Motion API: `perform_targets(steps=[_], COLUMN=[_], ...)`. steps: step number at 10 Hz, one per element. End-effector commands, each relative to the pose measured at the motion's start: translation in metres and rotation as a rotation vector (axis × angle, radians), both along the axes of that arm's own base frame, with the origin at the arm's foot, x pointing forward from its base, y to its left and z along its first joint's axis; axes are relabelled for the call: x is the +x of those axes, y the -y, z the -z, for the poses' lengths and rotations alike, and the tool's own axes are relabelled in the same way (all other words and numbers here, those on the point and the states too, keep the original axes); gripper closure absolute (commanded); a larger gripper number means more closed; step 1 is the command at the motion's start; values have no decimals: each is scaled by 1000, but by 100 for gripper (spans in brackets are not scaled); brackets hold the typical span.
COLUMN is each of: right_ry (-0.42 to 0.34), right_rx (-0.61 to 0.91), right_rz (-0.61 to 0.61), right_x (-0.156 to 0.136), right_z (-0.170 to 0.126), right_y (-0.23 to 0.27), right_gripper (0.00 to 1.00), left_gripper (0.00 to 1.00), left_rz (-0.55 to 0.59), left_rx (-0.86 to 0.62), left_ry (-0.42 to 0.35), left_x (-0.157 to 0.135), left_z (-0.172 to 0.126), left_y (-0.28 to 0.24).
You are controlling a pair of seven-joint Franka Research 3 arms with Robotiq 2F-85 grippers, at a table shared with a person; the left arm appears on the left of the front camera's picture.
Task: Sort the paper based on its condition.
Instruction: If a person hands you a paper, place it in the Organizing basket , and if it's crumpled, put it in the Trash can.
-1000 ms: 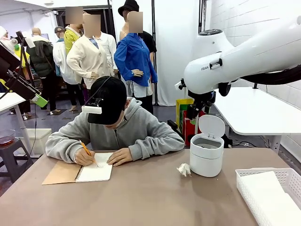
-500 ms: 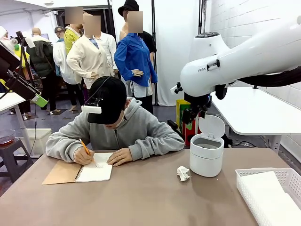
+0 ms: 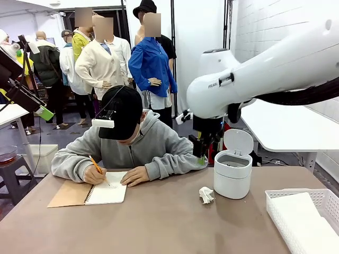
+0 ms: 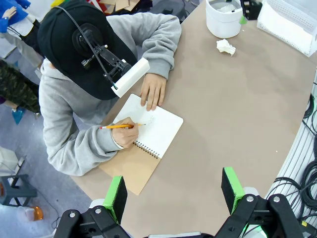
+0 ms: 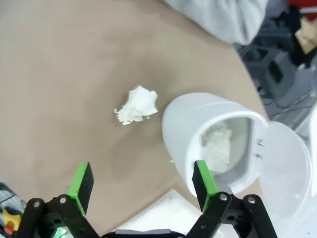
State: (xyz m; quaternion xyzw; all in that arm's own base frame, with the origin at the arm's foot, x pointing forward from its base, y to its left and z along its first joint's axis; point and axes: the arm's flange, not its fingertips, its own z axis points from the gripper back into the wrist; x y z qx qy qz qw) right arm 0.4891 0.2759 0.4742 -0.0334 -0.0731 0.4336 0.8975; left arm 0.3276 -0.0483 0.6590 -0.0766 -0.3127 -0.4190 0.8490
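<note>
Paper sits in three spots. One paper ball point(image 3: 206, 194), white and crumpled, lies on the brown table point(image 3: 159, 222) just beside the little white bin point(image 3: 232, 174), on the side toward the notebook point(image 3: 106, 194). The bin's lid stands up open, and a crumpled piece point(image 5: 215, 144) lies inside the bin. On the bin's other side, near it, a white basket point(image 3: 286, 197) holds flat sheets point(image 3: 307, 222).

The right gripper point(image 3: 200, 156) hangs in the air just beside the bin, above the ball. Its two green pads are spread wide apart and it has hold of nothing. The bin stands close to the ball, and a person's grey sleeve point(image 3: 175, 159) rests on the table behind the ball.

Well apart from the bin, the person leans over the open notebook and writes with a pencil point(image 3: 98, 169).

The left gripper point(image 4: 173, 191) hangs high over the table near the notebook, far from the bin. Its fingers are wide apart too, with nothing in them.
</note>
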Motion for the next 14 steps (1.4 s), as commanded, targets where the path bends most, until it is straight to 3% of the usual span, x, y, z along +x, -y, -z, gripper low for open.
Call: perform_targets(steps=[1, 4, 10, 14], right_ry=[-42, -141, -208, -222], right_rx=[-57, -97, -138, -144], right_rz=[-87, -112, -137, -137], right_x=[0, 14, 51, 49], right_z=[25, 69, 137, 160], right_y=[-13, -25, -27, -27], right_gripper=[0, 0, 0, 0], left_gripper=[0, 0, 0, 0], left_rz=[-1, -1, -1, -1], left_rx=[1, 1, 1, 1], left_ry=[0, 0, 0, 0], left_x=[0, 0, 0, 0], left_z=[0, 0, 0, 0], left_y=[0, 0, 0, 0])
